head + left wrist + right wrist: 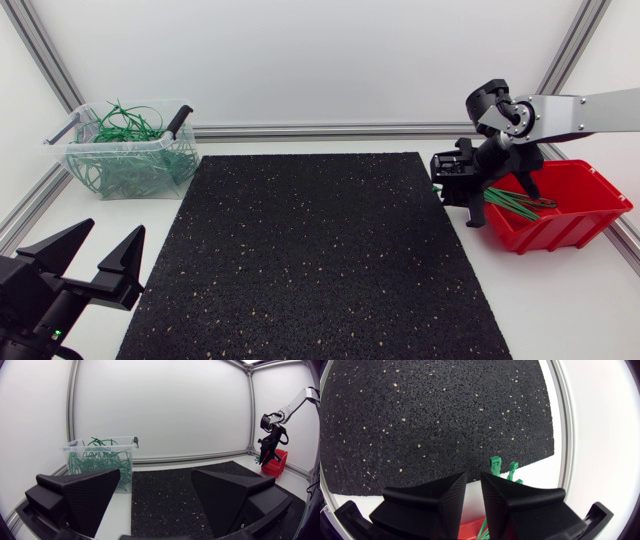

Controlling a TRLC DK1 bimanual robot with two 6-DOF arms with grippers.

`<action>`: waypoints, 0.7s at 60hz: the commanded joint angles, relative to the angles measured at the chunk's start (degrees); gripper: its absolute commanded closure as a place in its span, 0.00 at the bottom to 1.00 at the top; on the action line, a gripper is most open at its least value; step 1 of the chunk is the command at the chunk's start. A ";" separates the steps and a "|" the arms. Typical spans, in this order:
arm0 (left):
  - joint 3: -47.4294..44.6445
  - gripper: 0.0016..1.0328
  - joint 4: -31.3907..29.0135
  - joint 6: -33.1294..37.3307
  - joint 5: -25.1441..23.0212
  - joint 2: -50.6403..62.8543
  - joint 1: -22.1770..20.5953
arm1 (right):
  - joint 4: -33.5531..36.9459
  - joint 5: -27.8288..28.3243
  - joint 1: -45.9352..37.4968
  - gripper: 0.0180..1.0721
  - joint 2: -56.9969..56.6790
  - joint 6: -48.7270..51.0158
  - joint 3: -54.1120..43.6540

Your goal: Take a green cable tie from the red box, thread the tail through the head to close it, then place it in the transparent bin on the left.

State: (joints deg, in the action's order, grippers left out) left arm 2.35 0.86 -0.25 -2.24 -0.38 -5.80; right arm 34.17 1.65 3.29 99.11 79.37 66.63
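The red box (pixel 575 225) sits at the right with green cable ties (pixel 515 203) in it. My right gripper (pixel 462 195) hangs over the box's left end. In the right wrist view this gripper (pixel 474 477) has its fingers drawn close together on a few green ties, whose heads (pixel 495 465) stick out just ahead of the tips; red box (pixel 470 527) shows beneath. The transparent bin (pixel 178 165) at the far left holds several closed green ties. My left gripper (pixel 95 258) rests wide open at the front left, empty (pixel 155 485).
A black speckled mat (pixel 310 250) covers the table's middle. An aluminium rail (pixel 320 130) runs along the back edge. From the left wrist, the bin (pixel 100 460) stands ahead and my right arm (pixel 272 435) is far off beside the red box (pixel 275 467).
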 commanded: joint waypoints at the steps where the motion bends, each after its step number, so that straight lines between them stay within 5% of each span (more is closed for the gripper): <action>1: -2.26 0.04 -1.48 -1.07 0.39 -0.06 -0.53 | 0.10 -0.16 -0.74 0.74 -2.96 1.75 -1.68; 42: -2.26 0.04 -1.65 -1.07 0.92 -0.06 -0.70 | -2.01 0.37 -0.04 0.74 -2.52 0.78 -0.54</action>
State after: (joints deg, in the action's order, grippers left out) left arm 2.35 0.64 -0.25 -1.39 -0.38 -6.17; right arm 32.53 1.69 2.55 95.48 79.75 66.08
